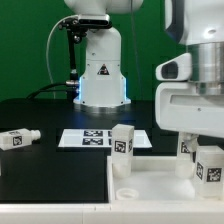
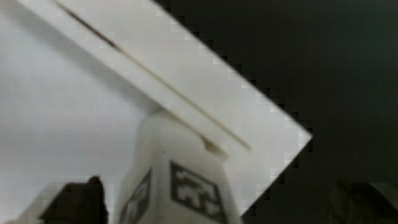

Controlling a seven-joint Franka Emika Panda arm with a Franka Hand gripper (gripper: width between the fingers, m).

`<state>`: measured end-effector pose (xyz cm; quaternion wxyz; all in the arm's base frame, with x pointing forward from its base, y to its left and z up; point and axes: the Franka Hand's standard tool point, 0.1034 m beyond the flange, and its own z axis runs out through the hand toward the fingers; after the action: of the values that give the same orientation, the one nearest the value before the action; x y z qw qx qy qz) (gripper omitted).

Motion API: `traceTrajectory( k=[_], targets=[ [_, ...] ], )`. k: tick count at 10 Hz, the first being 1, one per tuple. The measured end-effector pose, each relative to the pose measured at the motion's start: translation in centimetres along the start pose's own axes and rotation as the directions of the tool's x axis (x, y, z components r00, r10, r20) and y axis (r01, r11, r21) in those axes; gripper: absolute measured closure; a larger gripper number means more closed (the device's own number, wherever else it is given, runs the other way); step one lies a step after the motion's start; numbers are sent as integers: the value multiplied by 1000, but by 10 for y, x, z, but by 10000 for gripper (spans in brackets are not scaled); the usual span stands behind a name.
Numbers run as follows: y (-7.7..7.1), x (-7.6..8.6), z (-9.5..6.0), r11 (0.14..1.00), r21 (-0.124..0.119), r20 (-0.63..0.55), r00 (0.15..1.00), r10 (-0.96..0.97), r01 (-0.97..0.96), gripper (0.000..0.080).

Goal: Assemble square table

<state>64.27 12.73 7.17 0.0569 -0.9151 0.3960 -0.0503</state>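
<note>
Pincer (image 2: 217,205) fingers stand spread on either side of an upright leg (image 2: 187,178), pinching nothing, close by the panel's (image 2: 71,110) rim. Three legs seem to be up on the panel: a corner leg (image 1: 122,143) and, under the arm, a pair of legs (image 1: 210,162). A fourth leg (image 1: 18,138) lies loose on the tabletop (image 1: 40,115), well apart at the exterior view's left, so that one looks left to fit. Whether the standing legs are screwed home cannot be told. The arm hides part of the panel, and the wrist view is blurred.

Flat white marker board (image 1: 92,139) on the black table (image 1: 40,112), green backdrop (image 1: 25,40) behind.
</note>
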Motion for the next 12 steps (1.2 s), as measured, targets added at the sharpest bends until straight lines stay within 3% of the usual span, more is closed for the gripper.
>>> traceTrajectory(
  k=[2, 4, 5, 8, 10, 11, 12],
  targets=[
    [3, 4, 1, 987, -4, -3, 987, -162, 162, 155],
    [4, 14, -4, 838, -14, -5, 838, -545, 545, 150],
    [8, 15, -2, 760, -13, 13, 760, -650, 650, 150],
    [9, 14, -1, 762, -16, 15, 762, -647, 647, 150],
    [9, 15, -1, 794, -17, 14, 794, -608, 608, 416],
    [9, 14, -1, 854, -17, 13, 854, -520, 521, 514],
    [9, 14, 0, 895, -20, 12, 895, -446, 446, 514]
  ],
)
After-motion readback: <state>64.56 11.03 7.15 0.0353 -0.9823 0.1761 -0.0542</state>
